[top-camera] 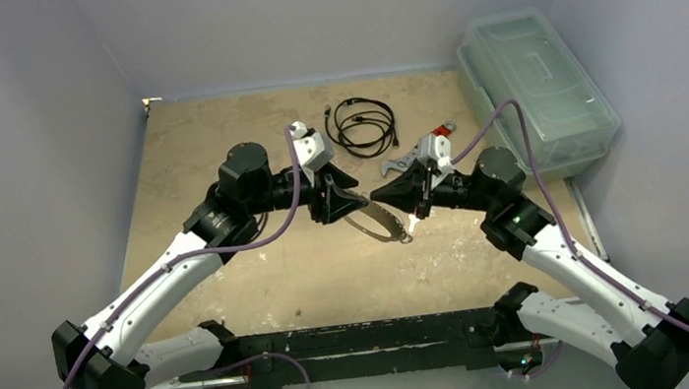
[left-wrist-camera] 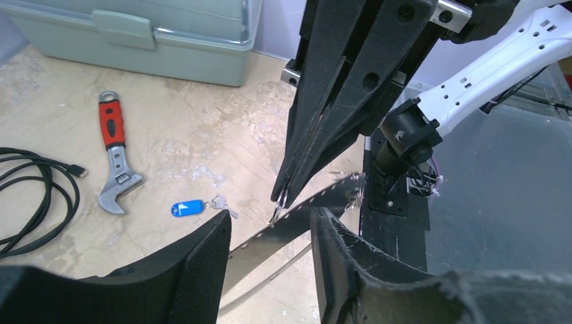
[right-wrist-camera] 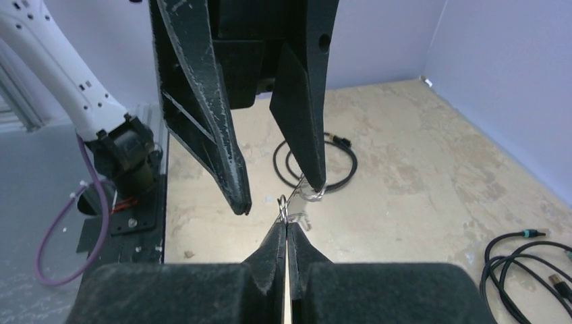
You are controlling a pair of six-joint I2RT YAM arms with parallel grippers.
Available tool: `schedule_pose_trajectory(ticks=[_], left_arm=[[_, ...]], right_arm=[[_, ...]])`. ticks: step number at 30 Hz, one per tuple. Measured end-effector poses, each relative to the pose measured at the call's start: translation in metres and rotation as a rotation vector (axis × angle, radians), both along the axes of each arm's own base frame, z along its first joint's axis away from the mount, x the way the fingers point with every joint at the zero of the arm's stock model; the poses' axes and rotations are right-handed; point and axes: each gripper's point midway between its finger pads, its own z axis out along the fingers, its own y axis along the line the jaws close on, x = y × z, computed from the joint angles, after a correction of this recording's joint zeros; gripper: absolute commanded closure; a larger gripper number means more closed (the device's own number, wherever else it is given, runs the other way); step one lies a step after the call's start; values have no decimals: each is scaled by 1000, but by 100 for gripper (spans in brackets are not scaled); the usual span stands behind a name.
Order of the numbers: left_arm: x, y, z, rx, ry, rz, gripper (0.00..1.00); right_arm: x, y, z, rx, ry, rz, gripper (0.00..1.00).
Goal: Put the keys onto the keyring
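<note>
The sandy, scuffed table carries a clear lidded plastic box at its far right edge, and a coiled black cable lies near the far middle. Over the table's centre the two arms meet nose to nose. The left gripper has its jaws standing apart, and the keyring passes through the gap between them. The right gripper is pinched tight on the ring's rim, with a small wire loop showing just above its tips. The keyring hangs clear of the table between the two grippers, tilted. It is a large flat silvery band, thin edge-on, with small notches or dots along its rim. A red-handled wrench lies on the table beside the cable. Just beside the wrench's jaw lie the keys, flat on the table and apart from the ring: one with a bright blue head, touching a smaller plain silver one.
</note>
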Motion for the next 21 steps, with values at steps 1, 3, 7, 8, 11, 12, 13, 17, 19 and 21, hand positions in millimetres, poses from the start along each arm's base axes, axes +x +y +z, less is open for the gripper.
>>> schedule_pose_trajectory(ticks=[1, 3, 7, 8, 11, 12, 13, 17, 19, 21], left_arm=[[1, 0, 1, -1, -3, 5, 58], [3, 1, 2, -2, -8, 17, 59], [5, 2, 2, 0, -10, 32, 59], [5, 2, 2, 1, -9, 33, 58], [6, 2, 2, 1, -11, 37, 54], [6, 2, 2, 1, -14, 39, 52], [7, 2, 2, 1, -17, 39, 49], [7, 3, 4, 1, -29, 42, 39], [7, 4, 7, -4, -40, 49, 38], [5, 7, 13, -15, -55, 55, 44]], right_arm=[[0, 0, 2, 17, -5, -4, 100], [-1, -2, 7, 48, -13, -17, 100], [-1, -3, 16, 108, -22, -38, 100], [-1, -4, 17, 118, -23, -41, 100], [0, -5, 21, 154, -20, -57, 100], [0, -5, 21, 164, -17, -58, 100], [0, -6, 22, 176, -14, -61, 100], [2, -7, 22, 210, -2, -80, 100], [3, -8, 21, 226, 5, -91, 100], [4, -8, 20, 235, 8, -96, 100]])
